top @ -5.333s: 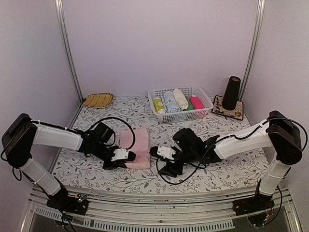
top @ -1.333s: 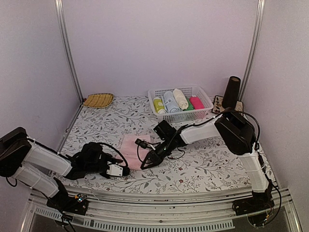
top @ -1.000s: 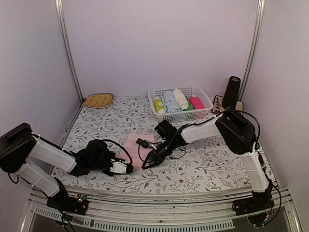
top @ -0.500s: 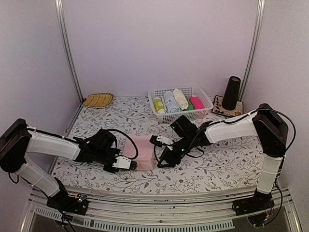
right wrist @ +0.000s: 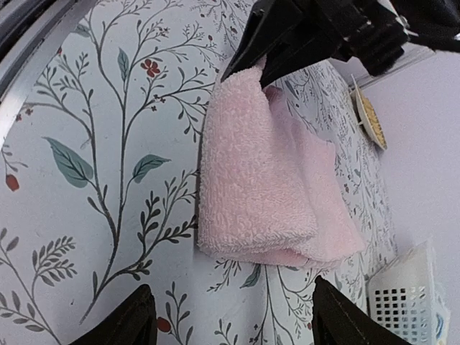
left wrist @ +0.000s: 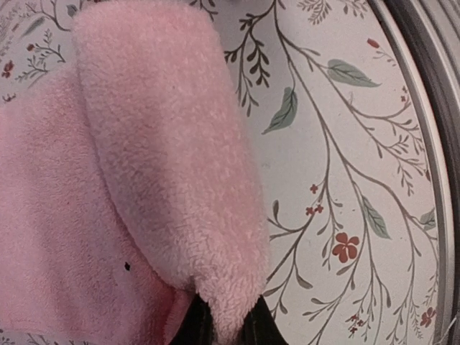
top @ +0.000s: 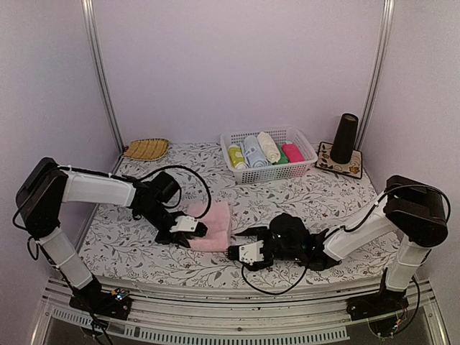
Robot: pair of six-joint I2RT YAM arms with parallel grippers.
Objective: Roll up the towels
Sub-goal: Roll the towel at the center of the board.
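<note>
Right hand (top: pixel 241 253) withdrawn open, left hand (top: pixel 192 228) pinching one pink towel (top: pixel 217 224)

Top view high above near edge, wrist views close (opposite sides), sharing pink towel (top: pixel 215 223)

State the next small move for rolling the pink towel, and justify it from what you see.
Probably the left end effector, shut on a lifted fold of the pink towel, should hold it still while the right end effector, open and apart from the towel, moves in to the towel's near right corner.
</note>
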